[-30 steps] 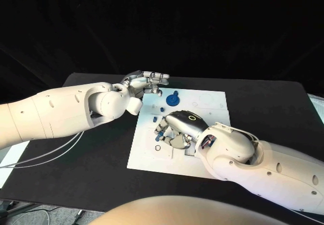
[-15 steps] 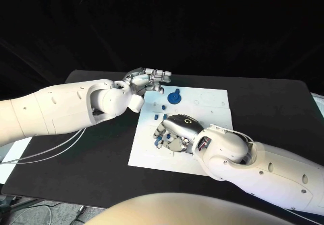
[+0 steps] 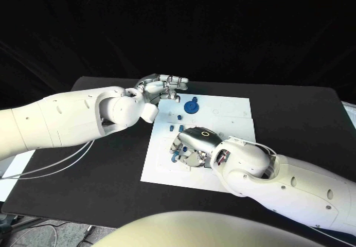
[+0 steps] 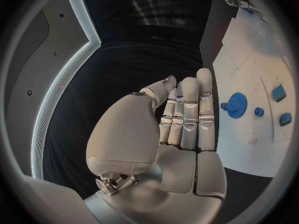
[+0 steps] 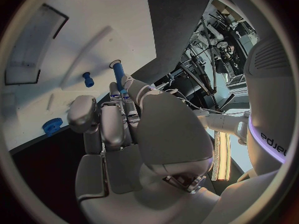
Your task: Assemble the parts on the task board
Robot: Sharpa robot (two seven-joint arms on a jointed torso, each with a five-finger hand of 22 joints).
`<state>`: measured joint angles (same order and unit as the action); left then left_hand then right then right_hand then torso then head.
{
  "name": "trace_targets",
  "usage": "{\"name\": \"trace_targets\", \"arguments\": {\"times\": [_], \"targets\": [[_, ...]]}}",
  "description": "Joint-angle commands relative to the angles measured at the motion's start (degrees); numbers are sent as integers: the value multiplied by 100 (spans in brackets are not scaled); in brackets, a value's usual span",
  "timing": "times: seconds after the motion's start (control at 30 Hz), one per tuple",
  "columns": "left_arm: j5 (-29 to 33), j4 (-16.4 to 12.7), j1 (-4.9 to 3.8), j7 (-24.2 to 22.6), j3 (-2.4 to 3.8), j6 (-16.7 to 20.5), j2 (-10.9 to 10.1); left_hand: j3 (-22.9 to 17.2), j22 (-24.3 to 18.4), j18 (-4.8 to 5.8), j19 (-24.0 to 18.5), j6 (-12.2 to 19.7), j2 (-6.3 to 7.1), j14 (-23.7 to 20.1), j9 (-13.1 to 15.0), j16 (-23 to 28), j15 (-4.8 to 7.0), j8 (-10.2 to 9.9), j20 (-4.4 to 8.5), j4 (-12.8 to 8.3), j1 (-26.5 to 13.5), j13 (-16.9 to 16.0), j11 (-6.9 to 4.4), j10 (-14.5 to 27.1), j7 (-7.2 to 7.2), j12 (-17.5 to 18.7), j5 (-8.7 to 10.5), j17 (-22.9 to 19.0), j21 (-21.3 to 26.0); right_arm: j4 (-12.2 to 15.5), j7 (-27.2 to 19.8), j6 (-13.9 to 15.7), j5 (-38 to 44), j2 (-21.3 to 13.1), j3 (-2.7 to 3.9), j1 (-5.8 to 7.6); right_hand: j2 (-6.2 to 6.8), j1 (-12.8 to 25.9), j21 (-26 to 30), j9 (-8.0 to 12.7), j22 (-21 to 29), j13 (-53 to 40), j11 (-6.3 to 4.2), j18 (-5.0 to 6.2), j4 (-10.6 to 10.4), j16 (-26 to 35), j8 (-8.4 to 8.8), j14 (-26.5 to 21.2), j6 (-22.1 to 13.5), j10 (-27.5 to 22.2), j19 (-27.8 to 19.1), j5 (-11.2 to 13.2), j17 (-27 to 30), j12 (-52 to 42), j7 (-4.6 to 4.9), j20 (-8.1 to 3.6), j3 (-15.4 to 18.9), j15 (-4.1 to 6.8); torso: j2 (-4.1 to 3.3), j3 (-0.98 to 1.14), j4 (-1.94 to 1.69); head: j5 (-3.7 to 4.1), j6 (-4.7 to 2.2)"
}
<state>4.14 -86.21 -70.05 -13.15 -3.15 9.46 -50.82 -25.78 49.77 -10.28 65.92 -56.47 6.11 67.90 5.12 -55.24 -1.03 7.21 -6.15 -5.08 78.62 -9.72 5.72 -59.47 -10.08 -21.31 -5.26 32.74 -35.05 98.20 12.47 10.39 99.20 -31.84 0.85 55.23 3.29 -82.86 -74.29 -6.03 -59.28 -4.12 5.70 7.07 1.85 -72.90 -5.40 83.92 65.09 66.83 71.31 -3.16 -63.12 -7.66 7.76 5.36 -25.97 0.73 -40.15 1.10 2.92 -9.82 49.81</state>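
A white flat board (image 3: pixel 223 110) lies on the black tabletop (image 3: pixel 297 118). The right hand (image 3: pixel 194 143) hovers over it, fingers (image 5: pixel 115 112) curled round a blue peg (image 5: pixel 117 73). The left hand (image 3: pixel 159 86) hovers just beside a toothed blue gear (image 3: pixel 191 107), fingers (image 4: pixel 187 114) straight, together, holding nothing.

The task board (image 3: pixel 223 116) was white on a black table (image 3: pixel 297 113). The gear (image 3: pixel 191 108) and small parts (image 3: pixel 176 127) were blue. Both hands (image 3: pixel 159 85) were silver.
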Motion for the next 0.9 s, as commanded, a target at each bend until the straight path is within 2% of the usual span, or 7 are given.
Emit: {"name": "trace_targets", "arguments": {"times": [0.03,0.53,0.9], "targets": [[-16,-7,-2,-70,3,-118,12,37,-9,-17,-8,29,-35,-46,-6,-19,12,0,-38,-8,11,-6,7,27,3,-28,-34,-5,40,-45,87,-158,152,36,-13,-7,-2,22,7,-5,6,-10,-150,-79,-9,2,41,171,-3,195,-48,-27,10,-21,39,16,-31,-22,-5,0,-5,5,3],[-16,-4,-2,-63,3,-123,8,37,-9,-17,-8,29,-35,-46,-6,-19,12,0,-38,-8,11,-6,7,27,3,-28,-34,-5,40,-116,190,-393,288,74,-60,-7,6,42,15,-6,22,-12,-149,-75,-7,10,43,167,-3,198,-62,-21,23,-14,38,20,-32,-25,1,0,2,20,19],[-16,2,-2,-47,3,-144,14,37,-9,-17,-8,29,-35,-46,-6,-19,12,0,-38,-8,11,-6,7,27,3,-28,-34,-5,40,-120,212,-369,353,108,-92,-7,6,42,15,-6,22,-12,-149,-75,-7,10,43,167,-3,198,-62,-21,23,-14,38,20,-32,-25,-3,-1,-5,33,19]]}}
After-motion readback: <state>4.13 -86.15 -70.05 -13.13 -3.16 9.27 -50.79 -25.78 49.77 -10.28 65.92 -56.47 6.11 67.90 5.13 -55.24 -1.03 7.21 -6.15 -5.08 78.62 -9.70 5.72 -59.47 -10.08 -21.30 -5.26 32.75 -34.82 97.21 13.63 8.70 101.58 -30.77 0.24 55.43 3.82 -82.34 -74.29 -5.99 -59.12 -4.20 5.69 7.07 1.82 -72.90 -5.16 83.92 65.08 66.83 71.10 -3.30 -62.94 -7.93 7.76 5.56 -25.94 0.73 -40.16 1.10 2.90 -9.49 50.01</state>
